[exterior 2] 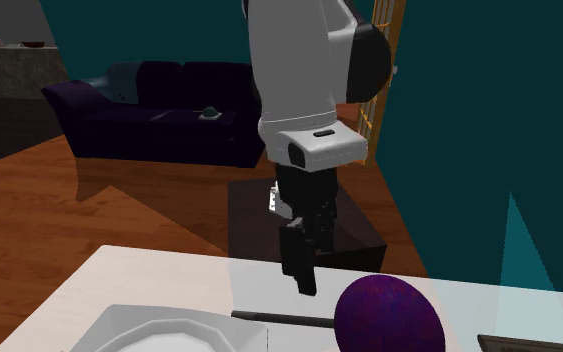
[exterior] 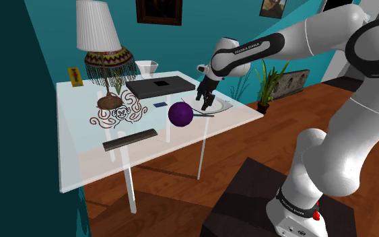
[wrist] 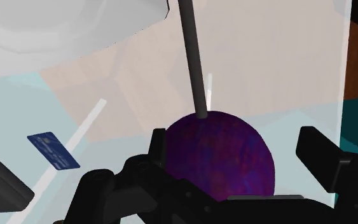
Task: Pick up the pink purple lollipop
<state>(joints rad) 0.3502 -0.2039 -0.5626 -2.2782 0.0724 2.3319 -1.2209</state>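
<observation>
Shoulder view. Shows a white bowl (exterior: 146, 66) at the far side of the counter (exterior: 87, 161), inside not readable. Shows a white plate (exterior: 223, 105) near the counter corner at the view's right, below the claw (exterior: 203, 101). Puts the lollipop (exterior: 180, 114) flat on the counter just beside the plate: dark purple ball toward the view's left, thin dark stick running toward the view's right up to the plate's rim, long axis roughly along the near edge. Leaves bare counter between ball and near edge. Has a black flat slab (exterior: 161, 86) behind the ball and a dark bar (exterior: 130, 140) well apart at the view's left.

Second exterior view. Catches the claw (exterior 2: 304, 275) hanging upright over the stick, just beside the lollipop (exterior 2: 387, 315), with the plate (exterior 2: 109, 325) on the stick's other side. Cannot tell finger gap here. Shows the counter's edge right behind the claw, then floor and the dark stand (exterior 2: 354, 235).

Wrist view. Shows fingers (wrist: 323, 159) spread, standing either side of the lollipop (wrist: 222, 153), pinching nothing; one finger close against the ball, the other apart. Has the stick pointing away from the claw (wrist: 234, 133) toward the plate (wrist: 56, 32). Shows a blue card (wrist: 53, 151) lying beside the ball, and the counter's edge just past the finger opposite the card.
</observation>
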